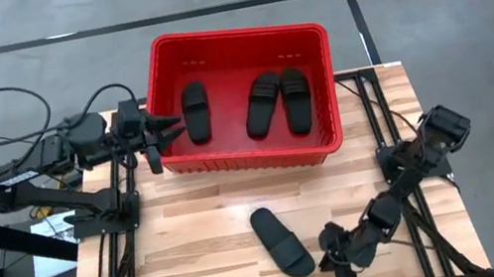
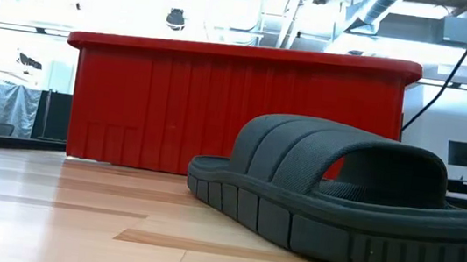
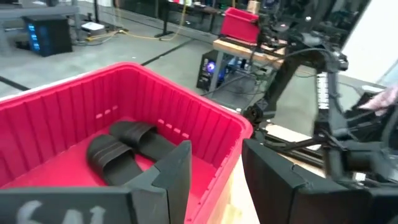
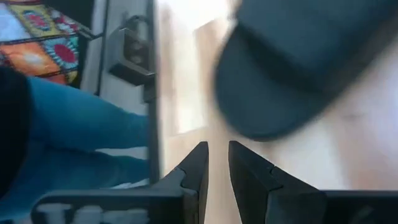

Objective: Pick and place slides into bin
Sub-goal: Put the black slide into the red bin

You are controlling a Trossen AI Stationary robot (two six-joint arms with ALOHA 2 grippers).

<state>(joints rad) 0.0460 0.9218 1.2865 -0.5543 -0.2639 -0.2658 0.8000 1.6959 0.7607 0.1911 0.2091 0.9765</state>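
- Red bin (image 1: 243,99) at table's far edge, three slides (image 1: 267,103) flat inside.
- Fourth slide (image 1: 280,242) on wooden table (image 1: 193,238), near front edge.
- Left gripper (image 1: 166,132) at bin's left rim, spread open, empty.
- Right gripper (image 1: 336,262) low beside fourth slide, nearly closed, empty.

Three black slides (image 1: 264,103) in red bin (image 1: 252,154), one (image 1: 280,242) on table

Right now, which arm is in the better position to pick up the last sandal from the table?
The right arm. Its hand hangs low just beside the sandal on the table. The left hand is far off, at the left rim of the red bin, which already holds three sandals.
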